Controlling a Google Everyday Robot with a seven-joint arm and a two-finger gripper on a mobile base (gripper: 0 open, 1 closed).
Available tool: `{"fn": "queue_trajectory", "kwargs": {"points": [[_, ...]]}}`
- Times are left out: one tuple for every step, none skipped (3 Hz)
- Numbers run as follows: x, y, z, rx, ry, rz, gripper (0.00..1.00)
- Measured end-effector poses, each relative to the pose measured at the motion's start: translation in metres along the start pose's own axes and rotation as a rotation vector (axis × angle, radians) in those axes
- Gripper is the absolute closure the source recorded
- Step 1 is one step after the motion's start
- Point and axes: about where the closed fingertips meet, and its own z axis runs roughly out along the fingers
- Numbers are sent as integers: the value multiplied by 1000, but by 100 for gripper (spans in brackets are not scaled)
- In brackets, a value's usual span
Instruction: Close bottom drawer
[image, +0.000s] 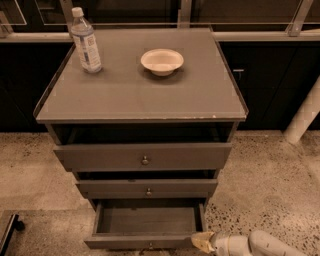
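The bottom drawer (145, 242) of the grey-brown cabinet (145, 100) is pulled far out, its empty inside showing, its front panel near the picture's lower edge. The middle drawer (148, 187) and top drawer (144, 157) stand slightly out. My gripper (200, 241), on a white arm coming from the lower right, sits at the right end of the bottom drawer's front panel, touching or nearly touching it.
A clear water bottle (85, 41) and a white bowl (162, 61) stand on the cabinet top. A white post (305, 115) leans at the right. Speckled floor (270, 190) lies around the cabinet. Dark cabinets run behind.
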Motion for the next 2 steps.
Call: {"fn": "queue_trajectory", "kwargs": {"points": [[27, -10, 9, -21, 4, 73, 100], [60, -17, 29, -67, 15, 168, 100]]}}
